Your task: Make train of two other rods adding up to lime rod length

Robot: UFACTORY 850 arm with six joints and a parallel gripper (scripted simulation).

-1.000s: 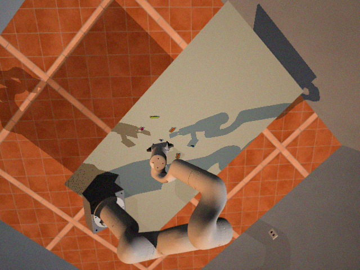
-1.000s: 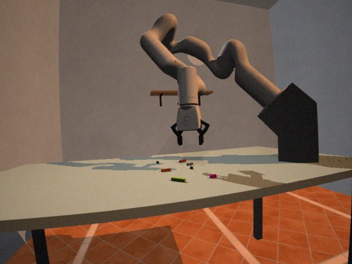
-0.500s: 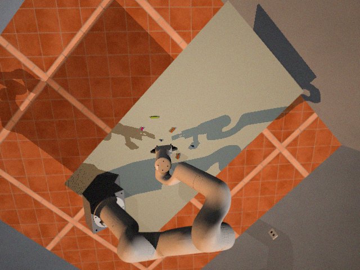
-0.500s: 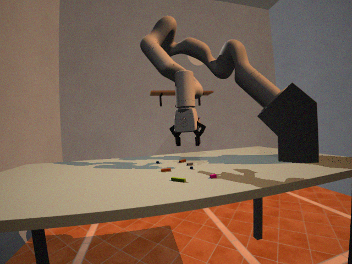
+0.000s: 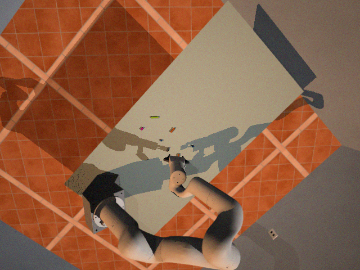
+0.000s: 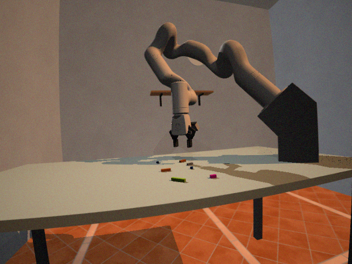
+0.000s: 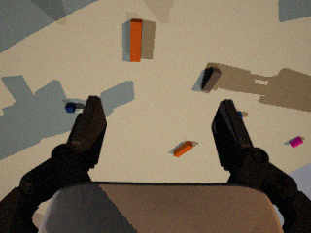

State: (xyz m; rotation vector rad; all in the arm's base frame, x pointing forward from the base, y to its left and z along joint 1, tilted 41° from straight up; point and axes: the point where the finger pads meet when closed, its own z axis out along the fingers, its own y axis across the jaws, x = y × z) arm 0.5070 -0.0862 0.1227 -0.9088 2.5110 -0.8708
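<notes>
My black fingers (image 5: 176, 159) (image 6: 182, 143) stand wide apart, holding nothing, above the pale beige counter (image 5: 215, 66) (image 6: 99, 190) (image 7: 146, 165). In the exterior view, the lime rectangular rod (image 5: 154, 117) (image 6: 178, 180) lies nearest the counter's near edge, with open surface to its left. The small magenta rod (image 5: 142, 128) (image 6: 213, 176) (image 7: 295, 142) lies to its right, well apart. Beyond them are one orange block-like rod (image 5: 172, 129) (image 6: 165, 169) (image 7: 183, 149), then a dark grey rod (image 5: 167, 149) (image 6: 190, 164) (image 7: 211, 79) near another orange rod (image 5: 178, 154) (image 6: 182, 160) (image 7: 136, 41), a gap between those two.

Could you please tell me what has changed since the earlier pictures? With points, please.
The open fingers (image 5: 167, 158) (image 6: 189, 142) moved rightward and down the top picture, leftward in the exterior view. Nothing was grasped or released. The lime rod (image 5: 154, 117) (image 6: 178, 180) and magenta rod (image 5: 142, 128) (image 6: 213, 176) (image 7: 295, 142) stayed put.
</notes>
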